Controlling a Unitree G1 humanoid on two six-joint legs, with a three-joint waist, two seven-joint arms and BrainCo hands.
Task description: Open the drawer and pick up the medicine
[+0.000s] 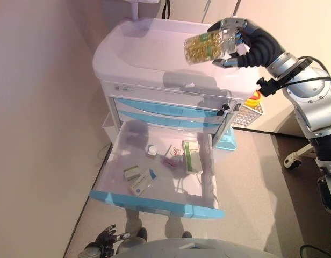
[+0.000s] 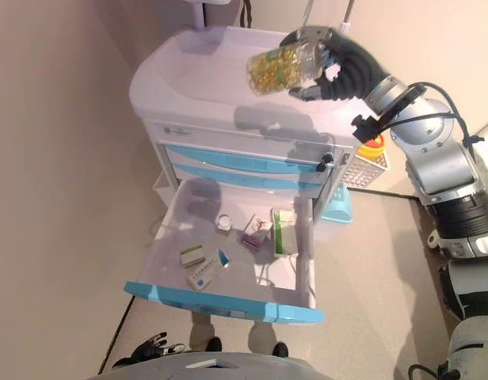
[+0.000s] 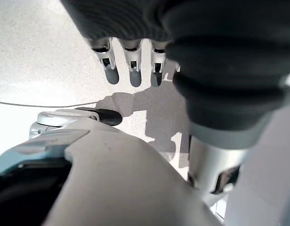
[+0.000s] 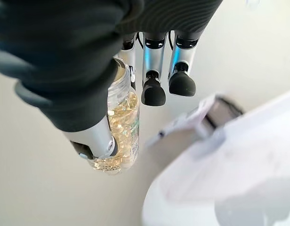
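Observation:
My right hand [image 1: 246, 45] is shut on a clear bottle of yellow capsules [image 1: 204, 47] and holds it on its side above the top of the white cart [image 1: 149, 48]. The bottle also shows in the right wrist view [image 4: 120, 127], pinched between thumb and fingers. The cart's bottom drawer [image 1: 155, 201] with a blue front stands pulled open. Inside it lie a green-and-white box [image 1: 191, 156], a pink-and-white packet [image 1: 173, 156], a small round jar [image 1: 151, 150] and two small boxes [image 1: 137, 180]. My left hand [image 1: 103, 239] hangs low by the floor with relaxed fingers [image 3: 131, 70].
Two closed blue drawers [image 1: 165, 110] sit above the open one. A wire basket with a yellow and red thing [image 1: 251, 110] hangs on the cart's right side. A wall runs along the left. A chair's castor base [image 1: 294, 157] stands at the right.

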